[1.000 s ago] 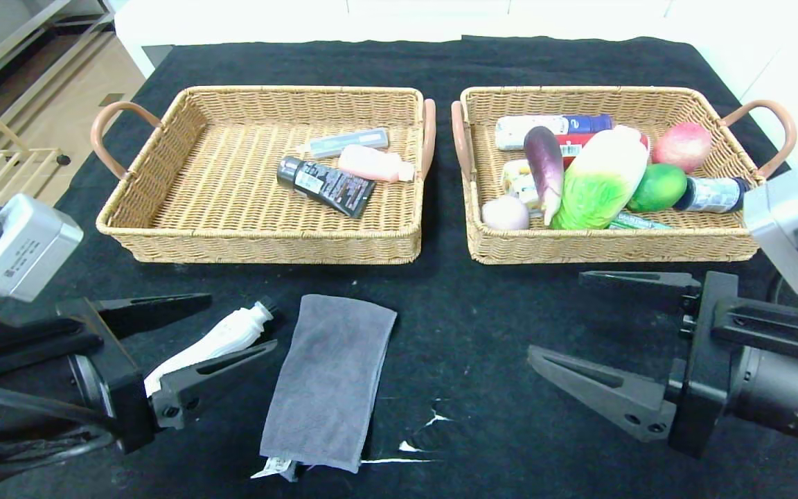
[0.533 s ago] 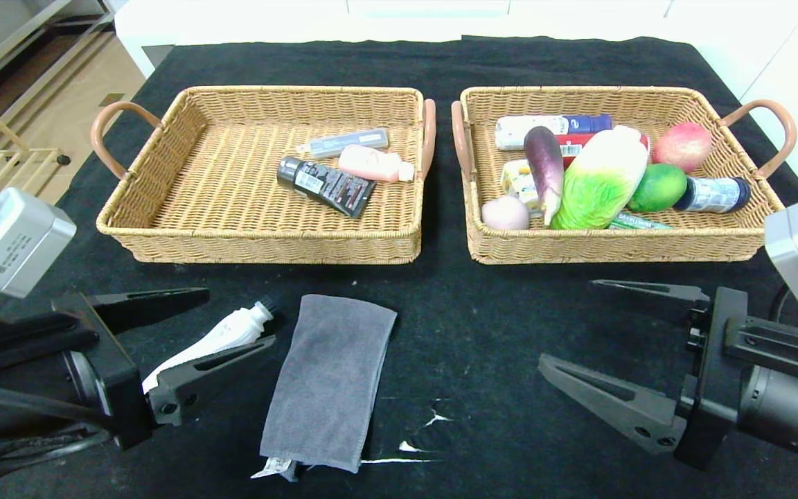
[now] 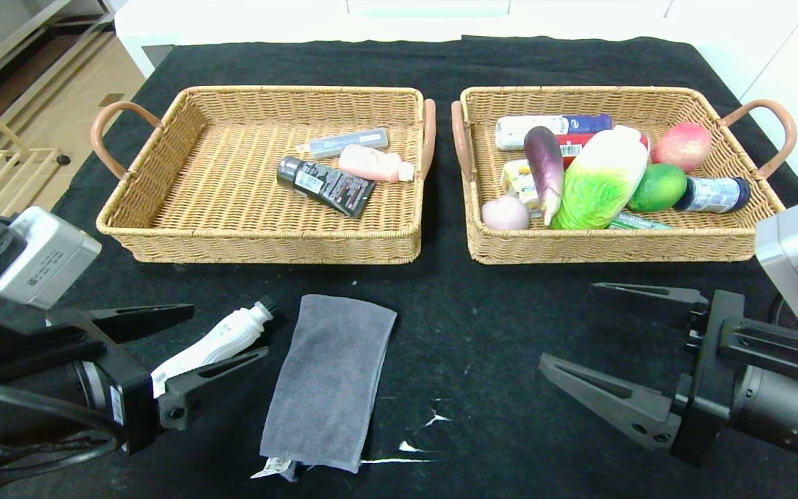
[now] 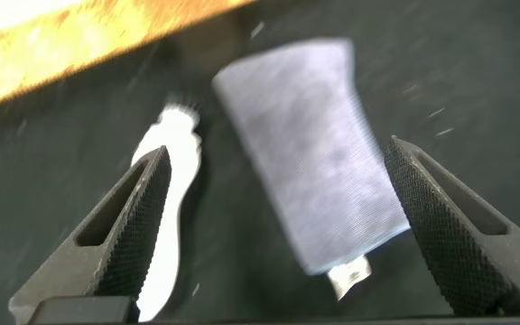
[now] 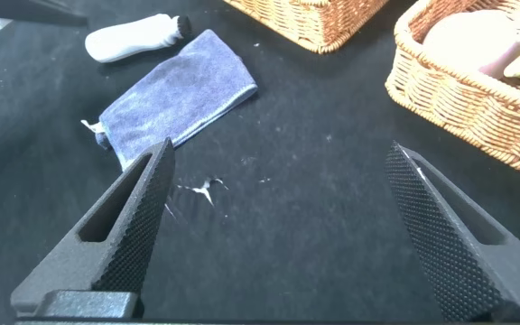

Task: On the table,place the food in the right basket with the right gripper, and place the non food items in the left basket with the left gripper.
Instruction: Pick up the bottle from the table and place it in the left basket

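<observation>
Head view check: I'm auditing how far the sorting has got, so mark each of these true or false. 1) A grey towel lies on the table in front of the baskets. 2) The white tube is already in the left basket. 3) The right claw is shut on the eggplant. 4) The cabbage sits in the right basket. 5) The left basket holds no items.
1) True: the towel lies flat on the table.
2) False: the white tube lies on the table, beside the open left claw.
3) False: the right claw is open, holding nothing; the eggplant is in the right basket.
4) True: the cabbage is there.
5) False: the left basket holds three items.
</observation>
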Available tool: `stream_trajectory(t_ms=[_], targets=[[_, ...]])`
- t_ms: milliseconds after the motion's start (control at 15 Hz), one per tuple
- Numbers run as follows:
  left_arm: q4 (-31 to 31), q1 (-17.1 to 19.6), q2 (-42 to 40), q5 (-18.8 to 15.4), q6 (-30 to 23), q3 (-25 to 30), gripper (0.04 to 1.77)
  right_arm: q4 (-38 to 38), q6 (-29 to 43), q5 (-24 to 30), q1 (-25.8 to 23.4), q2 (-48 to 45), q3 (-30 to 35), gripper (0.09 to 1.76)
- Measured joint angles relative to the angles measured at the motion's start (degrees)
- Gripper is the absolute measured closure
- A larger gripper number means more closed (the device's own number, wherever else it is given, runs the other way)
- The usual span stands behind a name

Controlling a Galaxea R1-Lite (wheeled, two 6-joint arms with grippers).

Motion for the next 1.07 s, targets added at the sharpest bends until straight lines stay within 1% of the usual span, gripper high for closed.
stream_trajectory(t_ms=[200, 333, 467, 600, 667, 733, 867, 1067], targets=[[8.08, 0.55, 1.29, 5.52, 0.35, -3.96, 0.09, 0.02, -0.02, 0.02, -0.02, 0.00, 0.22, 0.15], [13.58, 1.82, 2.26, 8.09, 1.95, -7.74, 0.09, 0.09, -0.02, 0.02, 0.02, 0.02, 0.30, 0.15], [21.49, 3.41, 3.12, 8.77, 3.63, -12.32, 0.09, 0.05, -0.02, 0.00, 0.06, -0.11, 0.35, 0.15], [30.20, 4.52, 3.83, 8.68, 5.33, -16.65, 0.09, 0.02, -0.02, 0.00, 0.11, -0.33, 0.39, 0.15], [33.04, 4.85, 4.19, 8.57, 5.99, -18.69, 0.09, 0.05, -0.05, 0.00, 0.13, -0.41, 0.41, 0.15], [34.76, 5.10, 4.85, 8.45, 6.45, -20.55, 0.09, 0.05, -0.05, -0.04, 0.09, -0.51, 0.41, 0.15], [35.91, 5.85, 6.69, 8.35, 7.39, -22.76, 0.09, 0.05, 0.00, -0.06, -0.35, -0.55, 0.37, 0.15], [35.80, 6.16, 9.31, 8.73, 8.07, -23.78, 0.09, 0.06, -0.02, -0.06, -0.63, -0.61, 0.44, 0.15]])
